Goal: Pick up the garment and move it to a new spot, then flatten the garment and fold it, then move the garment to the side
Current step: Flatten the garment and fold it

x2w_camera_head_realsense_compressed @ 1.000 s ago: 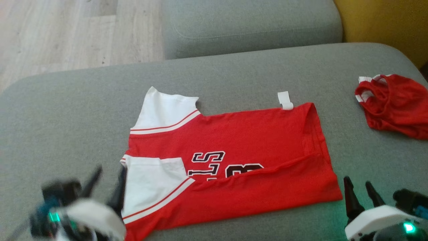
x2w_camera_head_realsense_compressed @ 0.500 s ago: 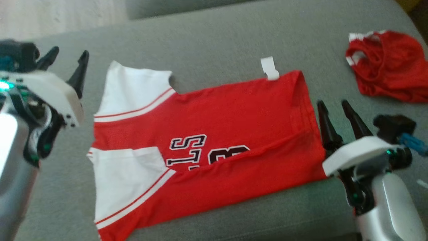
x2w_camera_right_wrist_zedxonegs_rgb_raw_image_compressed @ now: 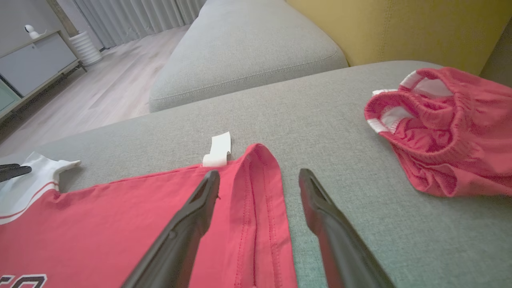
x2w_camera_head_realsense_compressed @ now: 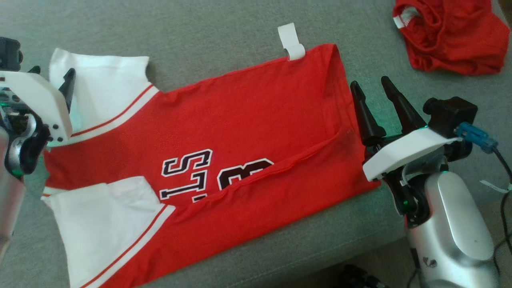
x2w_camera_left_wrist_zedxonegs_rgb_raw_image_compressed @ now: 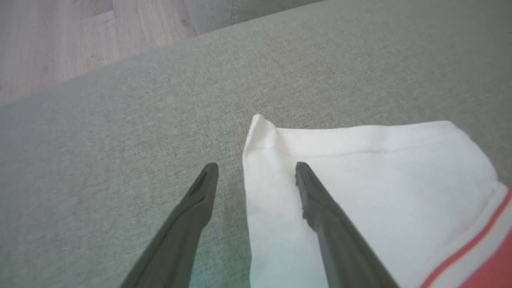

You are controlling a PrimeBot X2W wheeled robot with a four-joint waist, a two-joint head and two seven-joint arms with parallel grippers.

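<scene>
The garment [x2w_camera_head_realsense_compressed: 240,128] is a red jersey with white sleeves and dark lettering, spread on the grey cushion [x2w_camera_head_realsense_compressed: 200,24] with its near long edge folded up over the print. My left gripper [x2w_camera_head_realsense_compressed: 52,74] is open at the far white sleeve [x2w_camera_left_wrist_zedxonegs_rgb_raw_image_compressed: 360,168]. In the left wrist view my left gripper [x2w_camera_left_wrist_zedxonegs_rgb_raw_image_compressed: 256,166] straddles the sleeve's outer edge, one finger over cloth and one over cushion. My right gripper [x2w_camera_head_realsense_compressed: 370,81] is open at the hem end. In the right wrist view my right gripper [x2w_camera_right_wrist_zedxonegs_rgb_raw_image_compressed: 259,173] brackets the far hem corner of the garment [x2w_camera_right_wrist_zedxonegs_rgb_raw_image_compressed: 120,216], beside a white tag [x2w_camera_right_wrist_zedxonegs_rgb_raw_image_compressed: 218,150].
A second red garment [x2w_camera_head_realsense_compressed: 452,36] lies crumpled at the far right of the cushion. Another grey cushion [x2w_camera_right_wrist_zedxonegs_rgb_raw_image_compressed: 248,48] and a yellow one [x2w_camera_right_wrist_zedxonegs_rgb_raw_image_compressed: 400,28] stand beyond. Wooden floor [x2w_camera_left_wrist_zedxonegs_rgb_raw_image_compressed: 60,40] lies past the far edge. A cable [x2w_camera_head_realsense_compressed: 500,160] trails by my right arm.
The head camera has tipped down and closer. Both arms have reached forward: the left gripper to the far sleeve, the right to the hem's far corner. Both stayed open; the jersey lies unchanged.
</scene>
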